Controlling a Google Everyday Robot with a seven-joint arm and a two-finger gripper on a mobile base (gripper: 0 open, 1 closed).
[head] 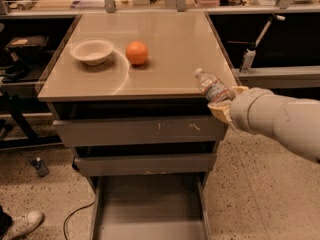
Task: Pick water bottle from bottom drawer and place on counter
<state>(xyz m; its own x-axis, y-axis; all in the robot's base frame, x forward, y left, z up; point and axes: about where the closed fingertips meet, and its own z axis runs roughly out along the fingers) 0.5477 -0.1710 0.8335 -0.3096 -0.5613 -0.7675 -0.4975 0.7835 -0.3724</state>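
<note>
Water bottle [211,86]: out of the bottom drawer [150,209], carried in the air at the front right corner of the table [170,34]. It rests on nothing that I can see. Its long axis is tilted, with the white cap up and toward the table's middle and the base down and to the right, into the pincer [220,103].

Pincer: pinching the bottle by its lower end. The arm reaches in from the right of the view, beside the cabinet's right flank, about level with the table's front rim.

Relation my next input turns on: the open surface lies up and left of the bottle, along the line the cap points. The cap overlaps the tabletop in view, but I cannot tell whether the base clears the rim. My judgement: lift a little, carry inward, then bring the bottle upright before letting go.

Around: orange [137,52] and white bowl [92,50] sit on the left part, well apart from the bottle. The bottom drawer stands pulled out beneath two shut drawers.
</note>
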